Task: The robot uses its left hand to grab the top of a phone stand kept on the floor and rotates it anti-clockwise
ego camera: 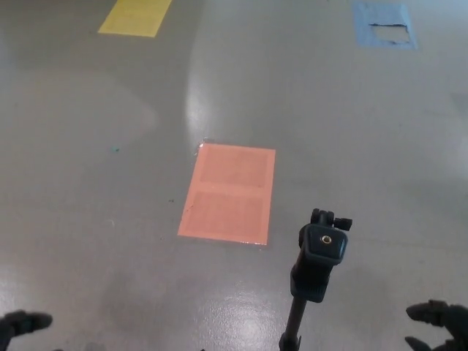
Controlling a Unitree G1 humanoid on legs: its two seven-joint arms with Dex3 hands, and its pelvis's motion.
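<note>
One phone stand (pixel 319 257) (upright, untouched)

Only the tips of both hands show, low at the frame's bottom corners. The left hand (pixel 22 323) pokes in as a dark rounded finger end. The right hand (pixel 441 323) shows two thick fingers (pixel 426 312) held apart, gripping nothing. Both hands are well apart from each other.

We count one phone stand (pixel 316 272), three floor patches — orange (pixel 229 193), yellow (pixel 135 16), blue (pixel 385 25) — and two robot hands, left (pixel 22 324) and right (pixel 439 322).
</note>
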